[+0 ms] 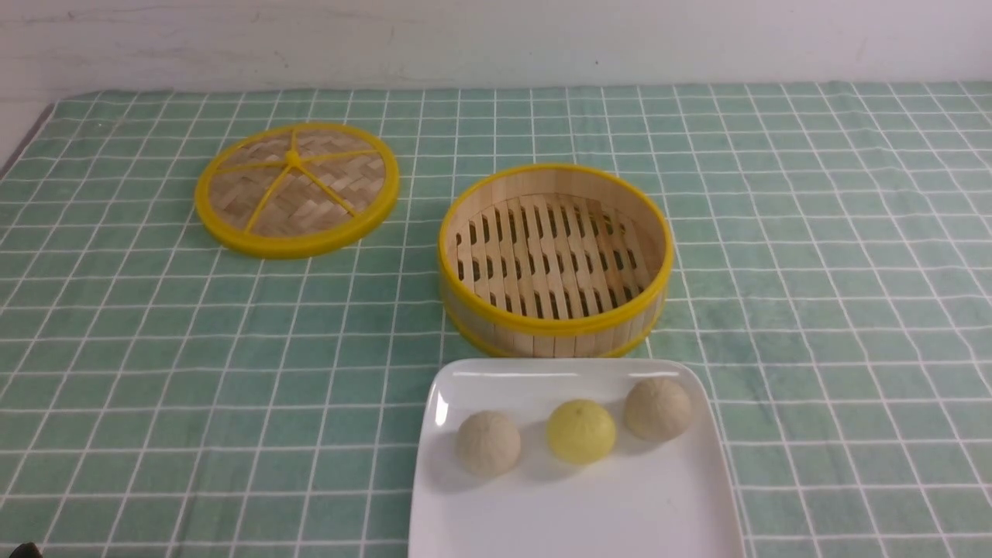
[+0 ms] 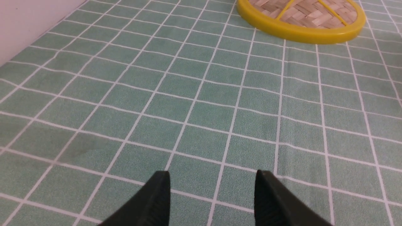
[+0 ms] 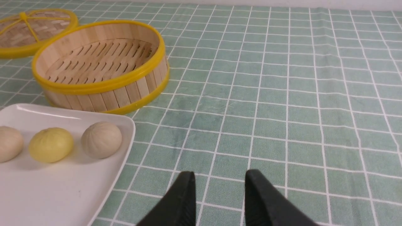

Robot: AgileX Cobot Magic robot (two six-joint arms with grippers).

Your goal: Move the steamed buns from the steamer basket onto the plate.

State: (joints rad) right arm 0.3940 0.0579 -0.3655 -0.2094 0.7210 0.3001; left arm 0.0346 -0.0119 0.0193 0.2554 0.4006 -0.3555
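All three steamed buns (image 1: 580, 428) sit in a row on the plate (image 1: 573, 511), yellow one in the middle, faint pleats on each. The glossy white plate sits just in front of the steamer basket (image 1: 555, 260), which is bare down to its slatted bamboo floor. The flat woven lid (image 1: 297, 187) lies off to the left on the green checked tablecloth (image 1: 814, 271). The left gripper (image 2: 213, 188) has its jaws spread with nothing between them; the right gripper (image 3: 220, 188) is gapped narrower, also holding nothing, beside the plate.
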